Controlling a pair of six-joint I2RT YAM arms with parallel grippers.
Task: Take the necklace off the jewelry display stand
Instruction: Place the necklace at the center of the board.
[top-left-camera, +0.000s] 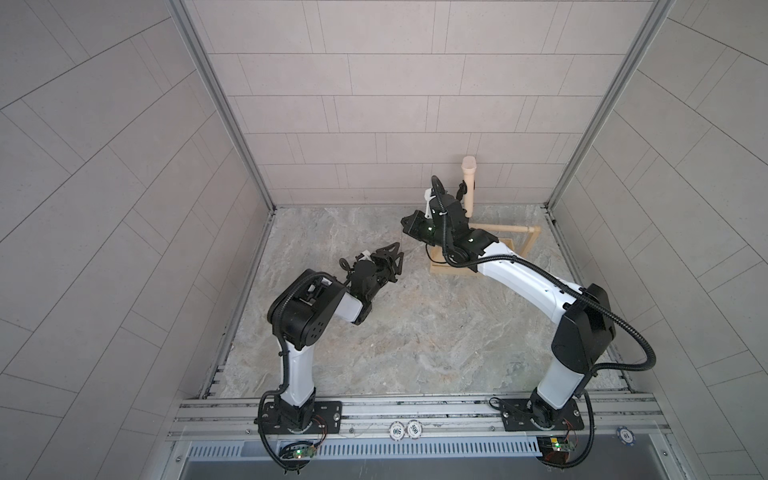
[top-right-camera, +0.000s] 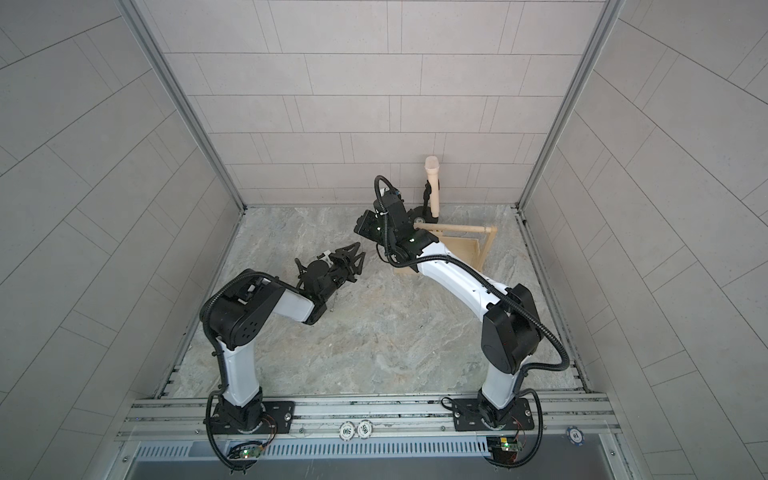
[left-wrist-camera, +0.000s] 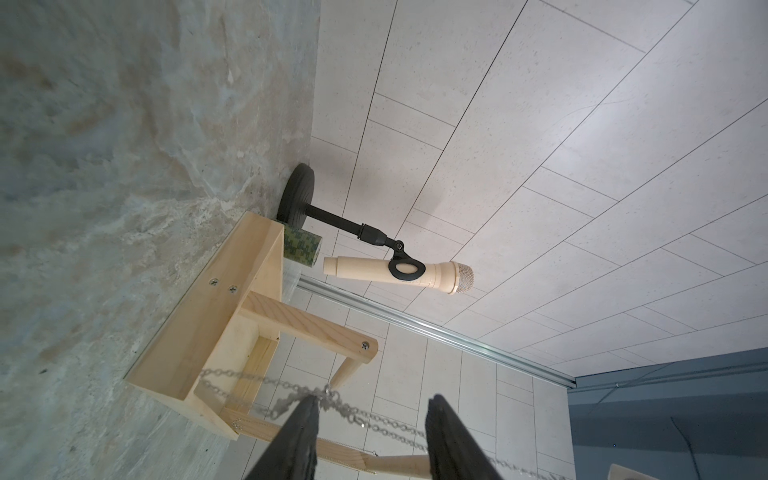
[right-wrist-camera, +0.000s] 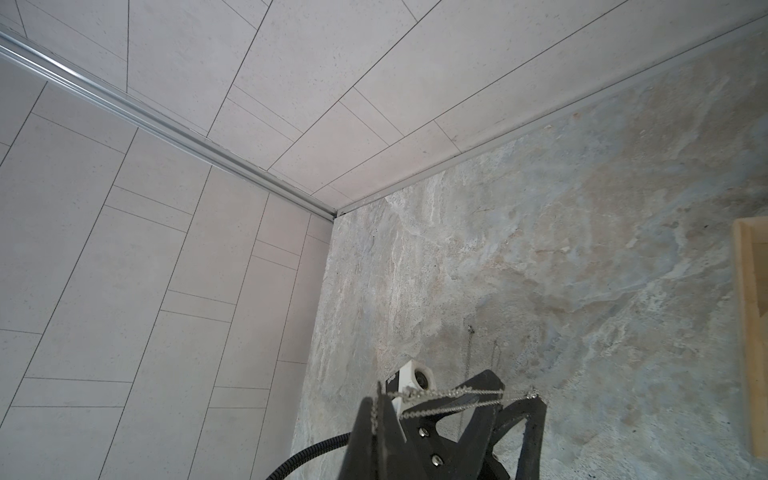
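Your necklace (left-wrist-camera: 361, 423) is stretched between both grippers, just off the 9 o'clock end of the jewelry display stand (top-left-camera: 528, 244), which sits at 2 o'clock on the table (top-left-camera: 374, 332). Your right gripper (right-wrist-camera: 376, 405) is clamped on it. Your left gripper (left-wrist-camera: 372, 398) stands half-open, with the necklace hooked over one finger (left-wrist-camera: 305, 432). A microphone (top-left-camera: 469, 183) stands at the stand's 12 o'clock.

Pale grey tiled walls (top-left-camera: 374, 104) are boxing in three sides, with aluminium corner posts (top-left-camera: 224, 104) running up the back corners. The marbled grey-beige tabletop (top-left-camera: 415, 332) is sitting under soft, even light. A slotted aluminium rail (top-left-camera: 415, 405) and a vent grille (top-left-camera: 415, 449) are running along the near edge.
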